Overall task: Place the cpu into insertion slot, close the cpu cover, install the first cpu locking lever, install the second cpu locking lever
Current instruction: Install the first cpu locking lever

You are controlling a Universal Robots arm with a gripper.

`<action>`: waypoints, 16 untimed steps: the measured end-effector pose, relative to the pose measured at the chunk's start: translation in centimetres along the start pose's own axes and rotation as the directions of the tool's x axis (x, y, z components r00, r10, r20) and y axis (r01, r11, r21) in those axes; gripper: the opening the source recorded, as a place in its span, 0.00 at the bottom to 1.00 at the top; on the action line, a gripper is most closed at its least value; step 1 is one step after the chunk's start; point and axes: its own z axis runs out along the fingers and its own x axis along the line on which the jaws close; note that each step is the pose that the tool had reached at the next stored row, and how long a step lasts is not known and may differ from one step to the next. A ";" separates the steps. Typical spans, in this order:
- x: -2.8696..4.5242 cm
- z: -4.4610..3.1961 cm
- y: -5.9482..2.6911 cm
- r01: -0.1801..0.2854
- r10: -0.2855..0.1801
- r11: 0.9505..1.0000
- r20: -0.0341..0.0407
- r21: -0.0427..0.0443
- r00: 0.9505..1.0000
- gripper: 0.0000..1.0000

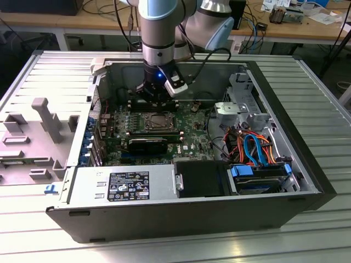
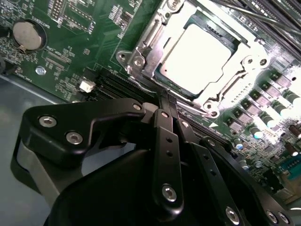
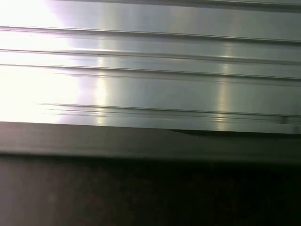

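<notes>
- Inside the open computer case, we see the gripper pressed together just beside the cpu cover.
- We see the cpu seated in the insertion slot; no print readable.
- First wrist view adds ribbed metal.

no print can be read anywhere in these pictures. a black label with white marks and small symbols sits on the grey metal power supply box along the near edge of the open computer case, its lettering too small to make out. fine white markings dot the green circuit board in the second wrist view, none of them legible.
</notes>
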 end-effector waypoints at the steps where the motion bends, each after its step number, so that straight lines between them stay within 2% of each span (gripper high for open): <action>1: -0.09 0.03 -0.01 0.000 0.000 1.000 0.000 0.000 1.000 0.11; 10: -0.64 0.24 -0.07 0.000 0.000 1.000 0.000 0.000 1.000 0.11; 16: -0.66 0.31 0.03 0.000 0.000 1.000 0.001 -0.008 1.000 0.11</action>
